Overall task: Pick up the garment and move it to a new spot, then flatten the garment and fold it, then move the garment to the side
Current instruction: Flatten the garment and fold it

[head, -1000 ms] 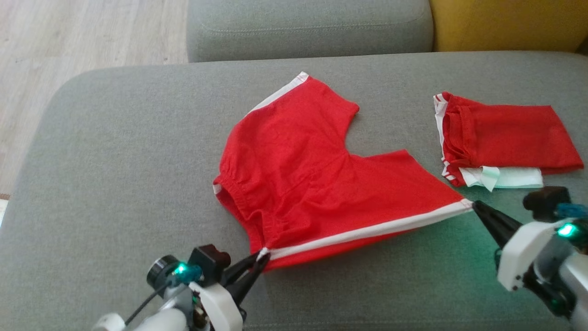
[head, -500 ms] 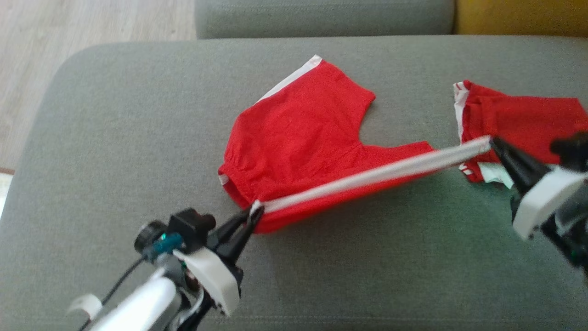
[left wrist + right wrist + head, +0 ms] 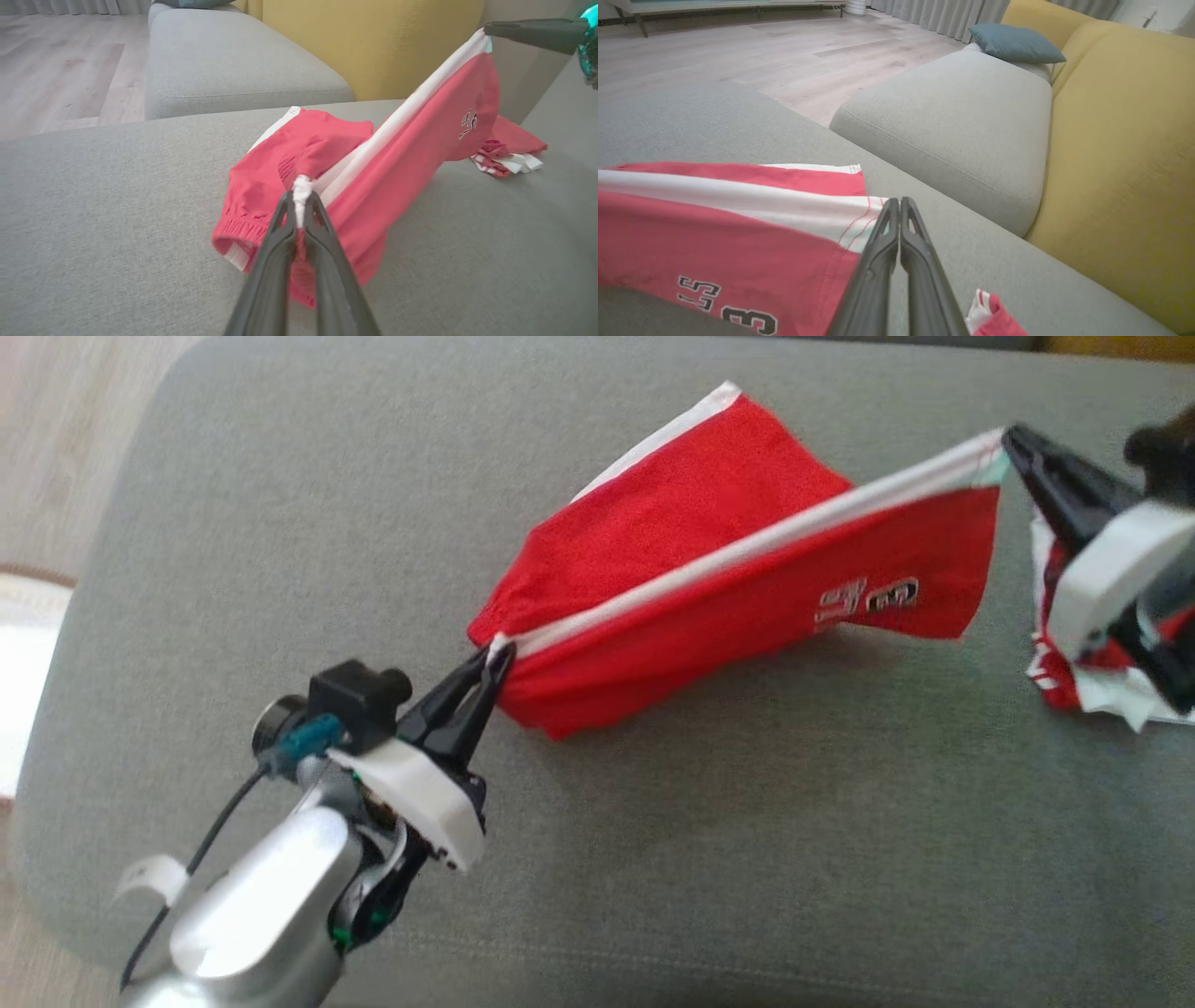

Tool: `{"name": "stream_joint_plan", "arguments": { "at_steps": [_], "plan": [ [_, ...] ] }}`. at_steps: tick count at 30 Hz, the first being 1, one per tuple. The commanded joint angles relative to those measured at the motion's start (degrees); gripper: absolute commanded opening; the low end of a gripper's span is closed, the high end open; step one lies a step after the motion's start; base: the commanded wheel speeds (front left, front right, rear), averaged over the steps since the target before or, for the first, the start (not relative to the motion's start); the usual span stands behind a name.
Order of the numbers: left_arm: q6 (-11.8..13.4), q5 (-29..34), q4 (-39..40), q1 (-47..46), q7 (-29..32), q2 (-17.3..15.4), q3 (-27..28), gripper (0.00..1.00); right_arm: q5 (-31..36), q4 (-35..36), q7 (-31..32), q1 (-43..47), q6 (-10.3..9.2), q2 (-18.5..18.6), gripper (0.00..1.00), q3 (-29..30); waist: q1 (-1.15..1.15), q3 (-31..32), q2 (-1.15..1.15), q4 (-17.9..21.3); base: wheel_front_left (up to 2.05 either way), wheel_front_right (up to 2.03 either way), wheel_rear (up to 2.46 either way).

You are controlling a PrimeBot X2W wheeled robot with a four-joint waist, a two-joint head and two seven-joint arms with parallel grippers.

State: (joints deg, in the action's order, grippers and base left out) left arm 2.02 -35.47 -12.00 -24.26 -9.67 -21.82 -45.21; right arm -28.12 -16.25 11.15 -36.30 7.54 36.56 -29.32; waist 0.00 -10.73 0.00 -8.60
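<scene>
The garment [image 3: 709, 569] is a pair of red shorts with a white side stripe and a printed number, partly lifted off the grey sofa seat [image 3: 747, 859]. My left gripper [image 3: 499, 653] is shut on the waistband end of the stripe, the white cloth bunched between its tips [image 3: 301, 189]. My right gripper [image 3: 1006, 437] is shut on the hem end of the stripe [image 3: 873, 207], held higher. The stripe runs taut between both grippers, and the near leg hangs below it with the number showing. The far leg [image 3: 299, 140] still rests on the seat.
A second folded red garment [image 3: 1083, 663] with pale cloth lies at the right, under my right arm. A grey sofa block [image 3: 962, 121] with a blue cushion [image 3: 1015, 44] and a yellow backrest [image 3: 1125, 154] stand beyond. Wooden floor [image 3: 56, 448] lies past the seat's left edge.
Both grippers have raised the striped edge off the seat and carried it away from me, so the near leg now hangs and its number shows. The head camera has tipped downward.
</scene>
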Motion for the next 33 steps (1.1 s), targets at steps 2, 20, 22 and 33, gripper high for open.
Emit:
{"name": "stream_joint_plan", "arguments": {
  "at_steps": [2,20,22,33],
  "plan": [
    [0.31,-0.12,-0.54,-4.72,-0.69,-0.46,3.45,0.0,0.52,-0.81,0.39,-5.43,-0.05,1.01,0.0,-1.78,0.0,-2.65,0.0,-2.17,0.0,0.0,0.0],
    [-3.43,0.46,-14.55,-17.08,-2.71,8.25,2.1,0.0,1.79,-18.55,-1.82,-30.47,-0.05,1.41,0.0,-19.88,0.0,-13.54,0.0,-10.86,0.0,0.0,0.0],
    [-3.8,0.71,-16.48,-18.41,-3.1,9.37,1.9,0.0,1.79,-20.61,-2.47,-32.63,-0.05,1.48,0.0,-21.81,0.0,-14.59,0.0,-11.75,0.0,0.0,0.0],
    [-5.13,2.19,-25.87,-22.77,-4.97,13.87,1.83,0.95,1.16,-31.31,-6.03,-39.74,-0.05,-0.46,1.0,-30.94,0.0,-16.89,0.0,-13.48,0.0,0.0,0.0]
  ]
}}
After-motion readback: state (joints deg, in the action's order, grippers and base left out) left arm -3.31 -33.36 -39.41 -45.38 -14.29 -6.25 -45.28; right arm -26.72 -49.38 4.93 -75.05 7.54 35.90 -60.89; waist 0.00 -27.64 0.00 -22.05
